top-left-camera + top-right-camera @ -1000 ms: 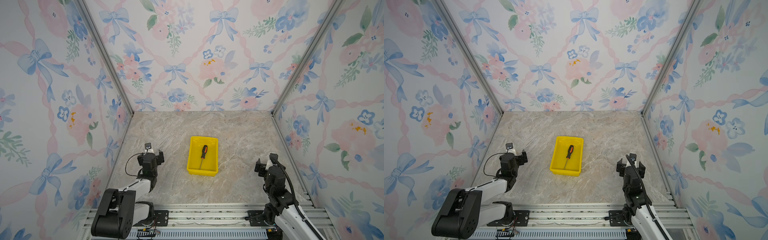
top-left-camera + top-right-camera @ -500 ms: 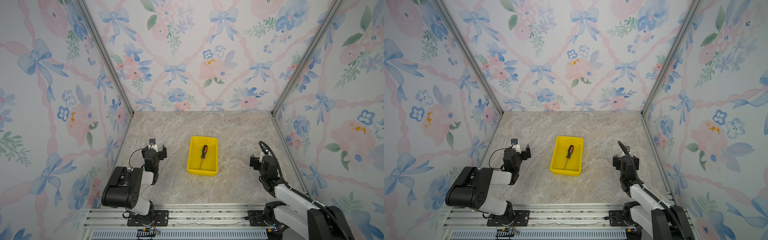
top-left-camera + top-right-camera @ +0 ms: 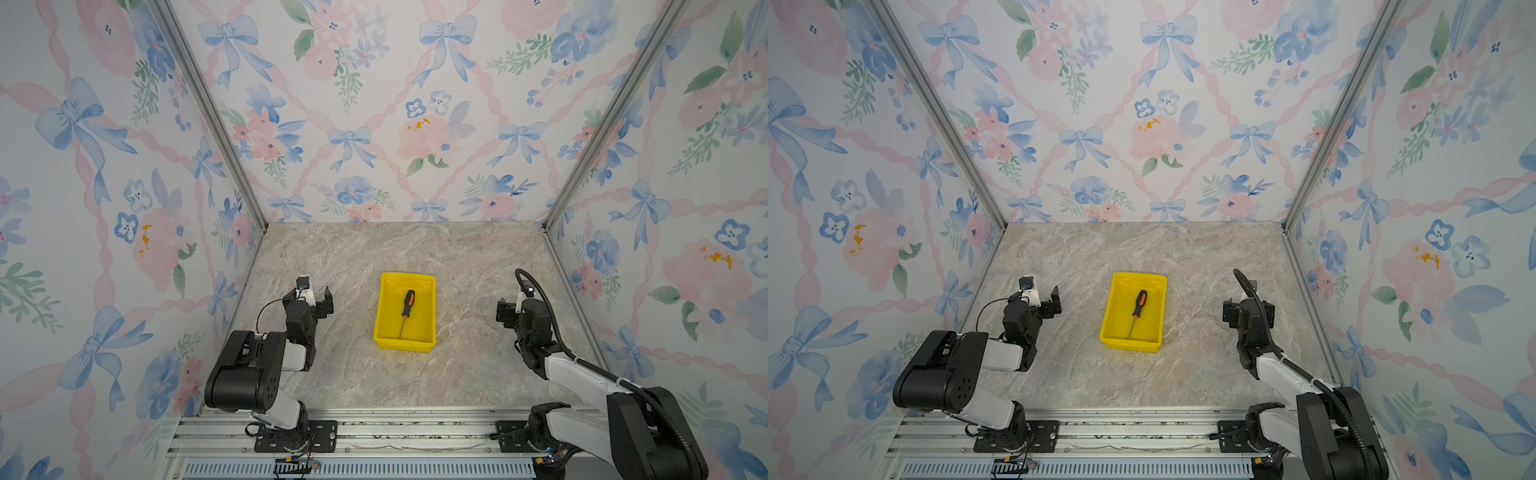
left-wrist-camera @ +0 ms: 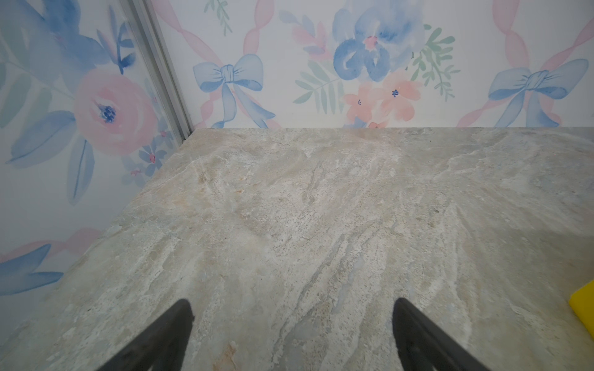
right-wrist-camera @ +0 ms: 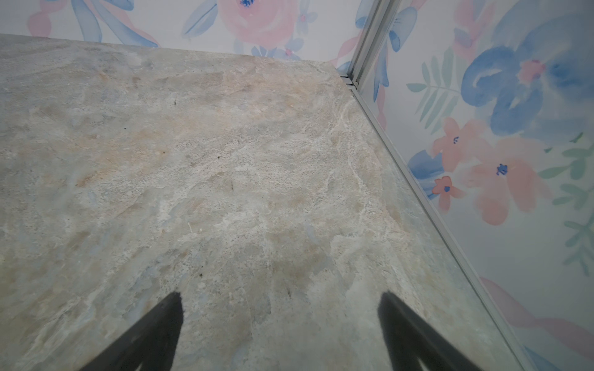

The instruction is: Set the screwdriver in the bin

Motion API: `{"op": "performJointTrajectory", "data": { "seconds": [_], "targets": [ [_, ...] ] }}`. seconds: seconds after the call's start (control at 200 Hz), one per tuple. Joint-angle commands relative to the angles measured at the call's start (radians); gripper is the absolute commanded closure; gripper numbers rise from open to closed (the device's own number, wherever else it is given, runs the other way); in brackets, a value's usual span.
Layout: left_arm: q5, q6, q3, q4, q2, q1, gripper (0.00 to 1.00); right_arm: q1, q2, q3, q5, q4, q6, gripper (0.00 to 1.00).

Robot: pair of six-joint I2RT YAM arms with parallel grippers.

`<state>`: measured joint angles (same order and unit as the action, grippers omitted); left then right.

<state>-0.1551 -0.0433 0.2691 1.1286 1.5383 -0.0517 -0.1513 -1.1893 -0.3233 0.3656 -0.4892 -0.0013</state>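
Two black parallel grippers stand wide open, holding nothing: the left gripper [image 4: 291,302] and the right gripper [image 5: 280,294], one on each side of the small bright yellow plastic bin [image 3: 404,344] and well apart from it. The bin sits mid-way across the beige marble-patterned tabletop [image 3: 457,257]. Inside it lies the slim black-and-orange-handled screwdriver [image 3: 406,305] — handle far, metal shaft near.

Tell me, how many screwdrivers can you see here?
1: the screwdriver lies inside the bin mid-table, handle toward the back wall. None appears hidden elsewhere.
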Motion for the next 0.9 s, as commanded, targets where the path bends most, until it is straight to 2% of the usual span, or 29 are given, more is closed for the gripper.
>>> {"op": "performJointTrajectory", "data": {
  "seconds": [0.0, 0.13, 0.285, 0.435, 0.49, 0.535, 0.62, 0.895],
  "targets": [
    [0.016, 0.015, -0.009, 0.023, 0.011, 0.006, 0.02, -0.002, -0.067, -0.018, -0.053, -0.161, -0.035, 0.03],
    [0.017, 0.016, -0.01, 0.023, 0.01, 0.006, 0.02, 0.0, -0.18, -0.039, -0.087, -0.299, -0.076, 0.03],
    [0.017, 0.016, -0.01, 0.022, 0.012, 0.006, 0.02, 0.014, -0.312, -0.024, -0.101, -0.477, -0.057, 0.03],
    [0.017, 0.017, -0.009, 0.023, 0.012, 0.006, 0.02, 0.032, -0.375, -0.018, -0.131, -0.542, -0.045, 0.03],
    [0.018, 0.017, -0.009, 0.022, 0.012, 0.006, 0.02, 0.054, -0.362, -0.058, -0.126, -0.444, -0.012, 0.03],
    [0.018, 0.017, -0.009, 0.022, 0.013, 0.006, 0.03, 0.087, -0.348, -0.074, -0.186, -0.384, 0.008, 0.03],
    [0.019, 0.017, -0.009, 0.022, 0.012, 0.006, 0.02, 0.087, -0.363, -0.065, -0.183, -0.429, 0.009, 0.03],
    [0.039, 0.022, -0.011, 0.033, 0.019, 0.007, 0.02, 0.088, -0.359, -0.069, -0.182, -0.415, 0.009, 0.03]
  ]
}}
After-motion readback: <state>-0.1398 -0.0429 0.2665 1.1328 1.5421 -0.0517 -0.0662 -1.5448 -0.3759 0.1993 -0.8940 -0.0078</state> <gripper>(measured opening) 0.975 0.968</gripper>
